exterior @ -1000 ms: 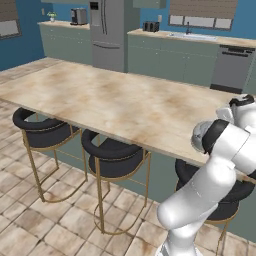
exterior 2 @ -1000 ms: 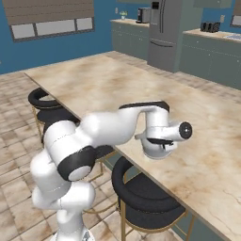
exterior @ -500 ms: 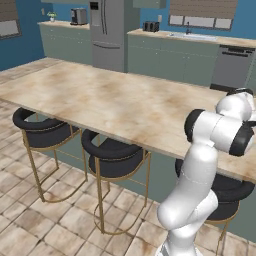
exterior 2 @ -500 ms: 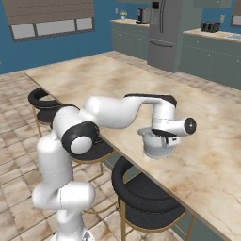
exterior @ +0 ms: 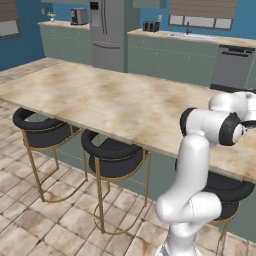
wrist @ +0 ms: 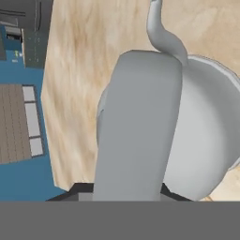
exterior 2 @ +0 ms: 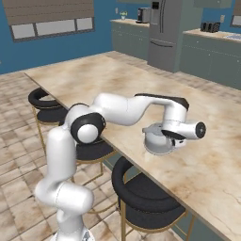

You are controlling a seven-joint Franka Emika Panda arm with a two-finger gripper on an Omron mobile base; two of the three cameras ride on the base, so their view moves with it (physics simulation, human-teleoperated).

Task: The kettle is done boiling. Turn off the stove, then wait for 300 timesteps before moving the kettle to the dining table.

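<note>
**Claw pinches kettle handle, kettle sits on dining table**

The claw [exterior 2: 162, 133] is low over the dining table [exterior 2: 117, 84], right on top of the kettle [exterior 2: 157, 142]. In the hand view the flat grey handle [wrist: 138, 126] runs up from btwn the claw's dark tips, so the claw is squeezed narrow on that handle. The tips are mostly hidden by the handle.

The kettle is right under the claw, touching it at the handle. Its round silver body [wrist: 201, 136] bulges out to one side of the handle in the hand view, and its thin spout [wrist: 161, 33] pokes away past the handle's far end. In the right base view the kettle's bottom looks to rest on the table top, near the table's front edge, above a black stool [exterior 2: 146, 200].

Lid on or off: can't tell, the handle covers the top. Nothing seen inside it.

More black stools w/ gold legs [exterior: 112, 157] stand along the table's near side. A grey fridge [exterior: 107, 32] and green-grey cupboards [exterior: 170, 57] are far behind the table.
</note>
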